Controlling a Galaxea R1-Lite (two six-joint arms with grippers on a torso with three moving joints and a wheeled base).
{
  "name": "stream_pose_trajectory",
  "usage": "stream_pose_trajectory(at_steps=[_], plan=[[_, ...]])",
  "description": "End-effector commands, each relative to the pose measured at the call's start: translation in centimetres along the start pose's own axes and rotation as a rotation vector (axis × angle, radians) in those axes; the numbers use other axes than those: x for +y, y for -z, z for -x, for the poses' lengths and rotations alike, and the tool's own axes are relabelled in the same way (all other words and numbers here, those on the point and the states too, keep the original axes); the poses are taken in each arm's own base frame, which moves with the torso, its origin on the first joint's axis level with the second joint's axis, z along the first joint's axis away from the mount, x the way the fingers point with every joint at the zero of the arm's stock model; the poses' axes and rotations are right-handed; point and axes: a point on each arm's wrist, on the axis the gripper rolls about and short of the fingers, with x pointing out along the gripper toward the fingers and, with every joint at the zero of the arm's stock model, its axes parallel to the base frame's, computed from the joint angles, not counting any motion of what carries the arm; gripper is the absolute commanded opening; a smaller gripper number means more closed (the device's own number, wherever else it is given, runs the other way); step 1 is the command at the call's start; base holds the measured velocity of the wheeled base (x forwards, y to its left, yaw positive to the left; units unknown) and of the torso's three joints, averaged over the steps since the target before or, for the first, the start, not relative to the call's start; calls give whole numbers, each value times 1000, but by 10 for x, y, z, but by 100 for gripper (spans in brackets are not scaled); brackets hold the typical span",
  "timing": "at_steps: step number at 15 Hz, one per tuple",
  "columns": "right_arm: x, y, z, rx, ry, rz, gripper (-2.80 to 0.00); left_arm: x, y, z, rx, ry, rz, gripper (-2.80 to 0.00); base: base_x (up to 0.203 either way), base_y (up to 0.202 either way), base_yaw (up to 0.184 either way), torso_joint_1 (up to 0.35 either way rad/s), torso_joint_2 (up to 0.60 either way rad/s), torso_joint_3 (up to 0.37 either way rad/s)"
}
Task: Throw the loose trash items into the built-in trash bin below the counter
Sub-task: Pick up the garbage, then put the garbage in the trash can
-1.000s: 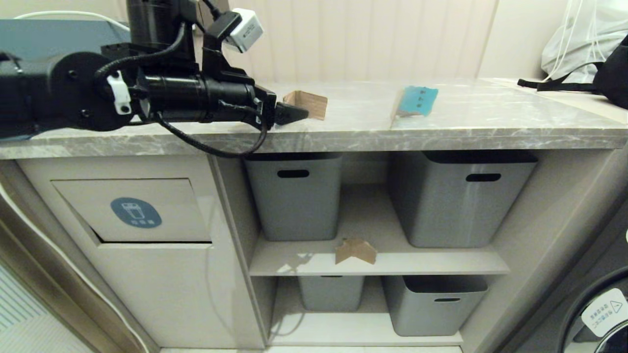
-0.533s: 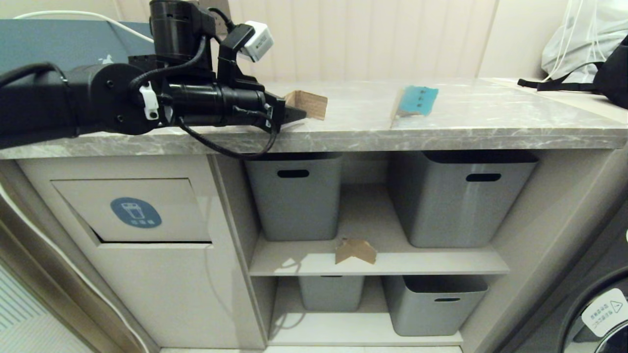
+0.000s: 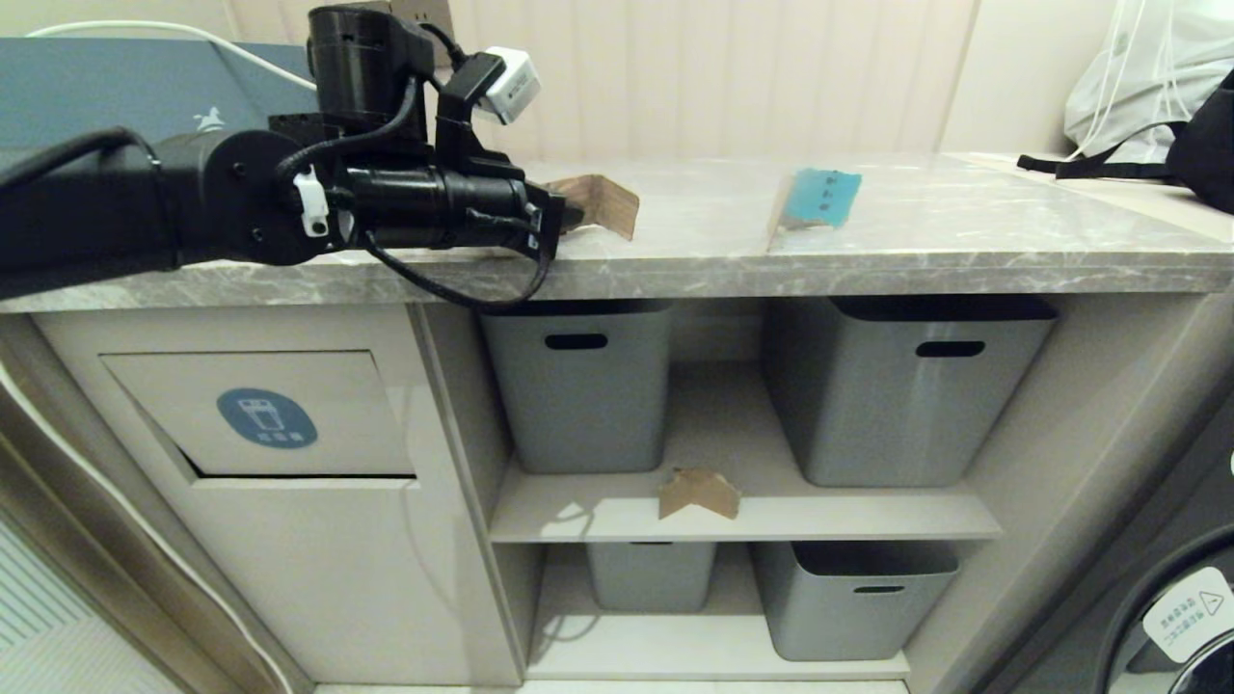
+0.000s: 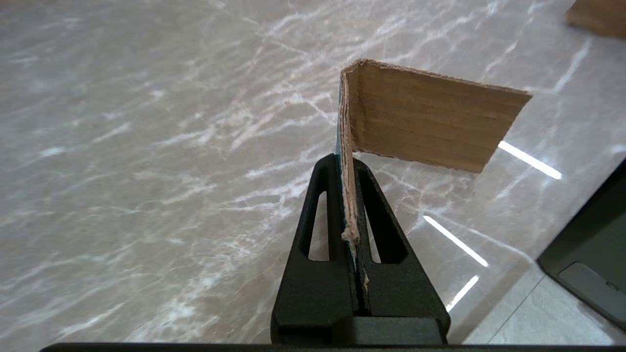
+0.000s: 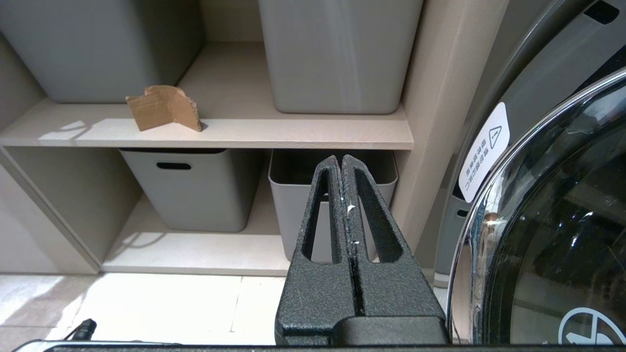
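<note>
The left gripper (image 4: 348, 195) is pinched tight on one flap of a folded, torn-edged brown cardboard scrap (image 4: 420, 122); the other flap sticks out sideways just above the long grey marble-look table (image 3: 916, 236) with white veining. In the head view this gripper (image 3: 564, 217) reaches level over the table's front edge, left of its middle, above the upper left grey basket. Further along the table toward its right end, well apart, stands a folded cardboard scrap with a teal-blue face and dark dots (image 3: 815, 200). Below the table's left part is the built-in trash bin (image 3: 260, 414), a beige cabinet front whose rectangular flap carries a round blue bin icon. To its right, another plain brown cardboard scrap (image 3: 699, 492) sits at the front edge of the middle shelf (image 3: 868, 520), between two grey plastic baskets (image 3: 578, 386) with slot handles. The right gripper (image 5: 342, 205) hangs low before the lower shelves, its fingers pressed together on nothing.
</note>
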Motion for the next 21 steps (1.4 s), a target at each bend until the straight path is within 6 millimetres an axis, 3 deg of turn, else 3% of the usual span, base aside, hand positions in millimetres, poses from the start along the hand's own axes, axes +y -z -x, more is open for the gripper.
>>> stream_pose_trajectory(at_steps=[1, 5, 7, 10, 13, 15, 18, 21], plan=[[0, 0, 0, 0, 0, 0, -280, -2, -16, 17, -44, -7, -9, -280, 0, 0, 0, 0, 0, 0], [0, 0, 0, 0, -1, 0, -280, -10, -46, 78, -104, -85, -13, -280, 0, 0, 0, 0, 0, 0], [0, 0, 0, 0, 0, 0, -280, -9, -49, 115, -108, -163, -11, -280, 0, 0, 0, 0, 0, 0], [0, 0, 0, 0, -1, 0, -280, -7, -42, 188, -111, -295, 22, -280, 0, 0, 0, 0, 0, 0], [0, 0, 0, 0, 0, 0, -280, -13, -13, 260, -77, -453, 49, -280, 0, 0, 0, 0, 0, 0], [0, 0, 0, 0, 0, 0, -280, -24, 14, 292, -37, -533, 73, -280, 0, 0, 0, 0, 0, 0], [0, 0, 0, 0, 0, 0, -280, -49, 51, 318, 8, -585, 115, -280, 0, 0, 0, 0, 0, 0], [0, 0, 0, 0, 0, 0, -280, -63, 96, 324, 106, -641, 183, -280, 0, 0, 0, 0, 0, 0]])
